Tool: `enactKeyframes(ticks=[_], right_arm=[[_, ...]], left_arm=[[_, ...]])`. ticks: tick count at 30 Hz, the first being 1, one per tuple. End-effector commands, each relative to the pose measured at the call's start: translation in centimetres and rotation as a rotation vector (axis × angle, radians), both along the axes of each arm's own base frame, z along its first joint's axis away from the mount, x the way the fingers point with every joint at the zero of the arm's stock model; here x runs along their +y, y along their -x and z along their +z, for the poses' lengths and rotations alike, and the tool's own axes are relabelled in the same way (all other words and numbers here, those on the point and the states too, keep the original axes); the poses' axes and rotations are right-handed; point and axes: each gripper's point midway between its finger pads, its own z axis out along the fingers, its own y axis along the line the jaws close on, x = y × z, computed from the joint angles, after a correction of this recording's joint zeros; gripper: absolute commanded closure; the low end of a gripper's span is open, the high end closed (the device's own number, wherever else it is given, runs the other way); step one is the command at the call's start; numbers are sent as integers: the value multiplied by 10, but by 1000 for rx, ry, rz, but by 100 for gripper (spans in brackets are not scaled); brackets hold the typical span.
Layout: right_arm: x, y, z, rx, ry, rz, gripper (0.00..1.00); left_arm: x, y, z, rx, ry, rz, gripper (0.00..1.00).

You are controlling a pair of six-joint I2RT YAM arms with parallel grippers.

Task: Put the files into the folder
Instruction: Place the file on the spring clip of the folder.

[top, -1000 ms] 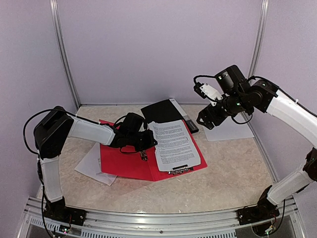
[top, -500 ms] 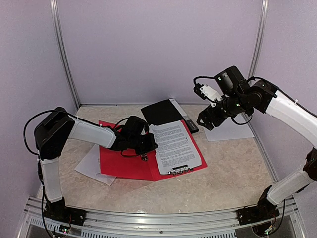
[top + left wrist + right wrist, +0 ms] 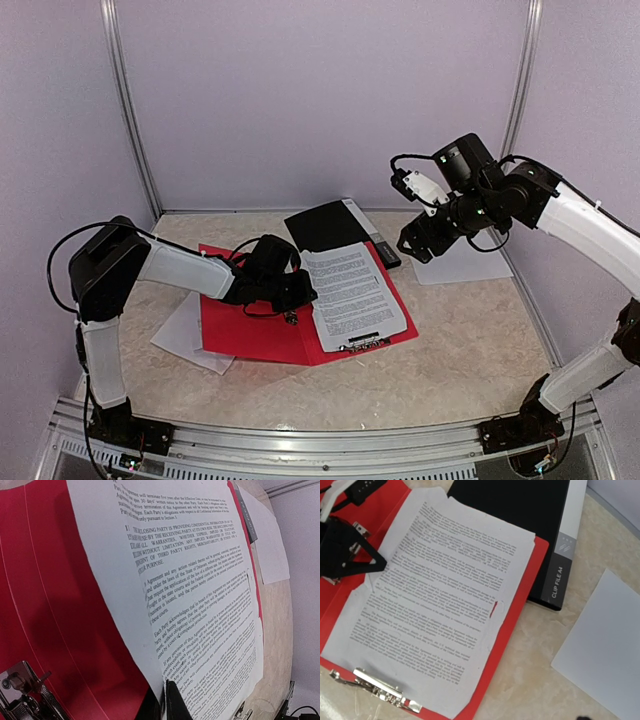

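Red folder (image 3: 245, 330) open flat on bench (image 3: 450, 350), printed sheet (image 3: 350, 290) on its right half.
Left gripper (image 3: 298, 292) low, fingers pinched shut on that sheet's left edge, likely squaring it to the clip (image 3: 362, 343); right gripper (image 3: 415, 243) hovers, fingers apart, free for the blank sheet (image 3: 465, 265).

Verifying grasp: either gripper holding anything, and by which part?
Left gripper pinches the printed sheet by its long edge over the middle of the red folder; right gripper is open, empty.
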Motion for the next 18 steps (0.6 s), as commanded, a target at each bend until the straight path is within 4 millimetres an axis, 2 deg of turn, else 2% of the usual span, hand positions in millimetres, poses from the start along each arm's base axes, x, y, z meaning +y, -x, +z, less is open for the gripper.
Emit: enactKeyframes(ticks=[1, 4, 6, 12, 18], right_arm=[[-3, 0, 0, 1, -10, -10, 20], [-4, 1, 0, 0, -9, -10, 20], [-4, 1, -1, 2, -8, -11, 20], [-4, 1, -2, 2, -8, -10, 20], [-4, 2, -4, 8, -7, -8, 20]], left_arm=[[-6, 4, 9, -3, 7, -29, 92], [-5, 3, 11, -6, 3, -27, 81], [-5, 3, 13, -9, 3, -27, 77], [0, 5, 18, -12, -11, -18, 71], [7, 4, 31, -45, -36, 1, 65]])
